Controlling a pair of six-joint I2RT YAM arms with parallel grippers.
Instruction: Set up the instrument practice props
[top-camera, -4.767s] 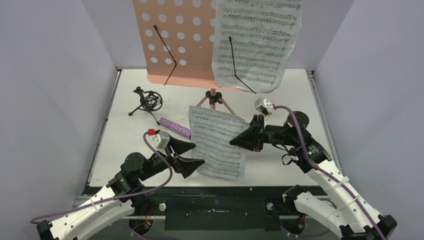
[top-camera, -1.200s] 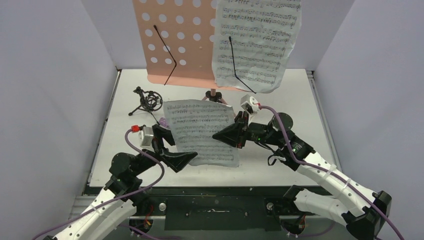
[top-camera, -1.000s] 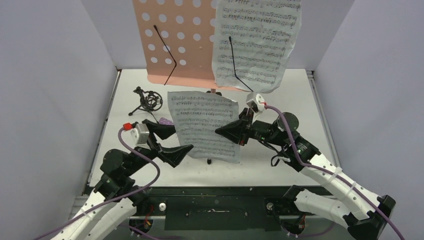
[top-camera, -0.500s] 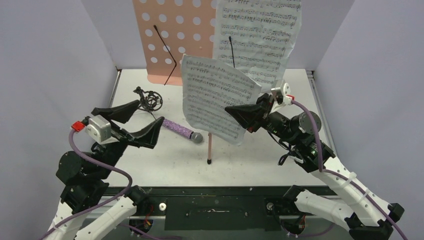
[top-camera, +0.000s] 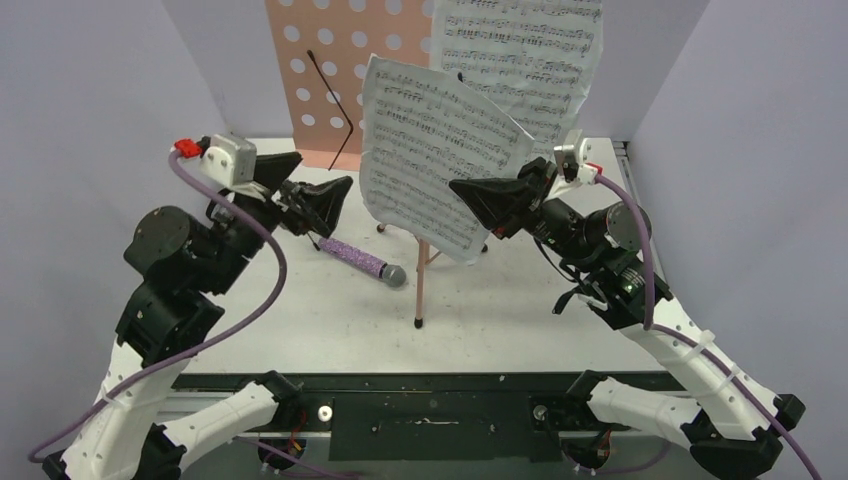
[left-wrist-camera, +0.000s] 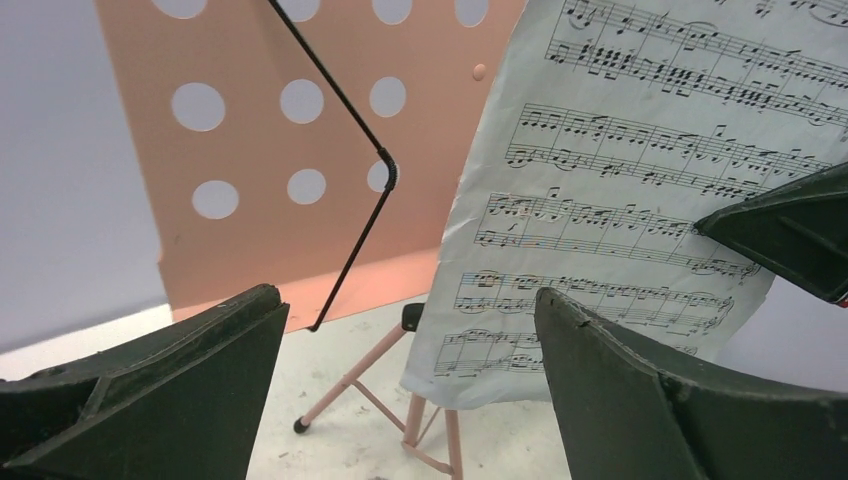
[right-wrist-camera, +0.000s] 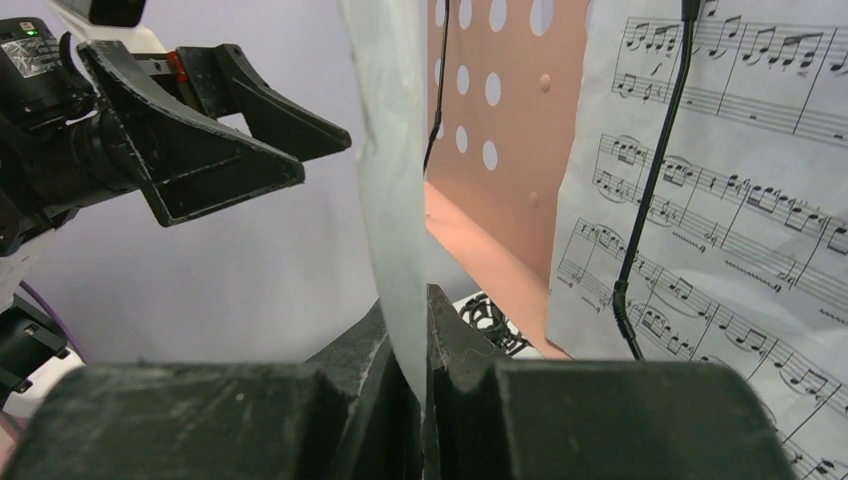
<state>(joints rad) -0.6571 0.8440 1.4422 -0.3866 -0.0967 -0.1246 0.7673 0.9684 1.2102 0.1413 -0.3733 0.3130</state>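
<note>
The pink music stand (top-camera: 322, 60) rises at the back, with one sheet-music page (top-camera: 525, 70) held on the right half of its perforated desk (left-wrist-camera: 290, 150) by a black wire. My right gripper (top-camera: 458, 188) is shut on the edge of a second page (top-camera: 430, 150) and holds it upright in the air before the desk. The right wrist view shows this page (right-wrist-camera: 395, 180) edge-on between the closed fingers (right-wrist-camera: 425, 300). Left of the page, my left gripper (top-camera: 326, 170) hangs open and empty (left-wrist-camera: 410, 330). On the table lies the purple microphone (top-camera: 360, 260). The black mic holder (right-wrist-camera: 490, 320) shows partly.
The stand's pink tripod legs (top-camera: 420, 290) spread over the table's middle. A second black wire arm (left-wrist-camera: 350, 180) crosses the bare left half of the desk. Grey walls close in on both sides and the back.
My right gripper has lifted the page higher and nearer the stand's desk. My left arm has risen and swung back toward the stand's left side, its jaws still open.
</note>
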